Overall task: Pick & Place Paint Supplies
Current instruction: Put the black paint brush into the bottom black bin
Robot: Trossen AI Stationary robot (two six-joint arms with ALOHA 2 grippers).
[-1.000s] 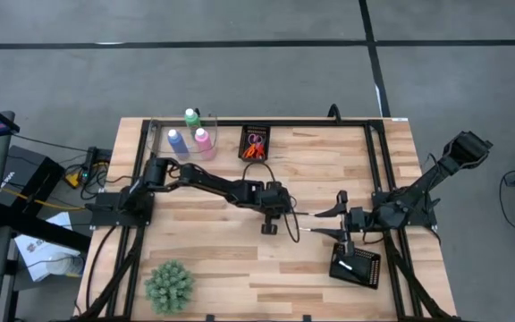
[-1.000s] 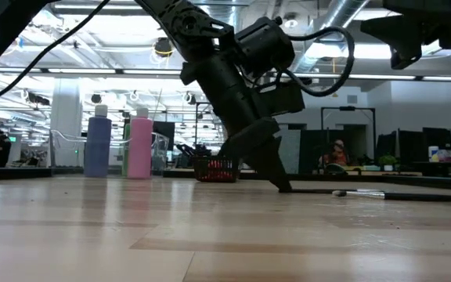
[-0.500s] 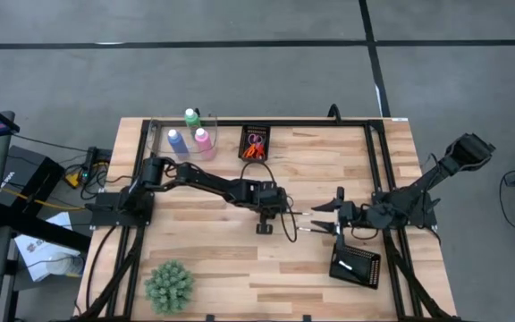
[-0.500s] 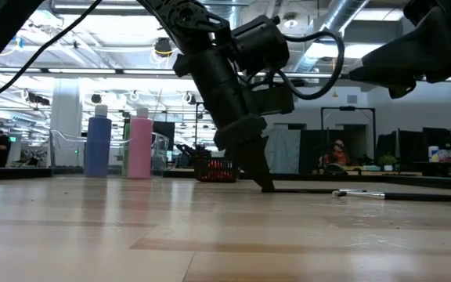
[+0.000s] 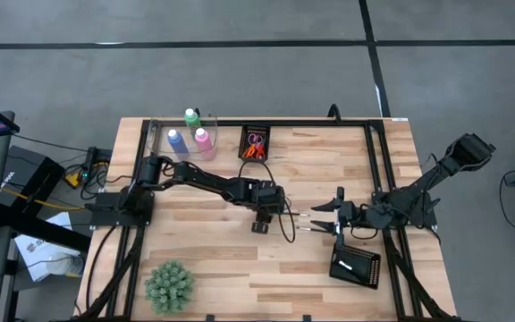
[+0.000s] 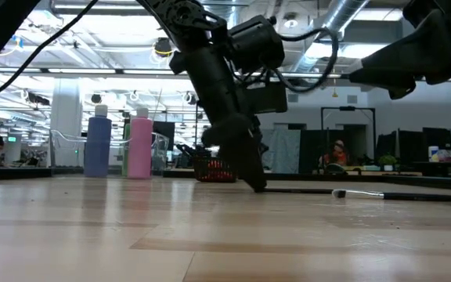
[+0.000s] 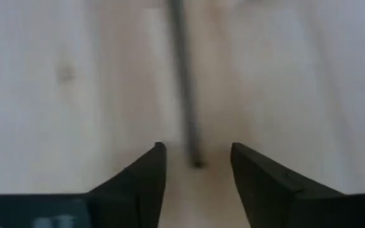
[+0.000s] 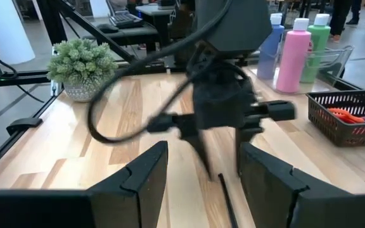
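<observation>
A thin dark-handled brush (image 6: pixel 366 193) lies flat on the wooden table. My left gripper (image 5: pixel 261 224) points down at the brush's free handle end (image 7: pixel 197 162). Its fingers are open and stand on either side of that end, without touching it. My right gripper (image 5: pixel 320 217) hovers open just to the right, with the brush (image 8: pixel 225 190) running under the gap between its fingers. Blue (image 5: pixel 175 139), pink (image 5: pixel 202 137) and green (image 5: pixel 191 116) bottles stand upright at the far left. Orange and pink scissors lie in a black mesh tray (image 5: pixel 257 143).
A second black mesh tray (image 5: pixel 356 266) sits at the near right, close to my right arm. A spiky green plant (image 5: pixel 169 284) stands at the near left. Bare wood lies between the plant and the grippers. The left arm's cable loops beside its gripper.
My left gripper has slid toward the table's left along the brush handle, so more of the handle shows. The brush has stayed where it lay. My right gripper came down and a little toward the left gripper, then held still.
</observation>
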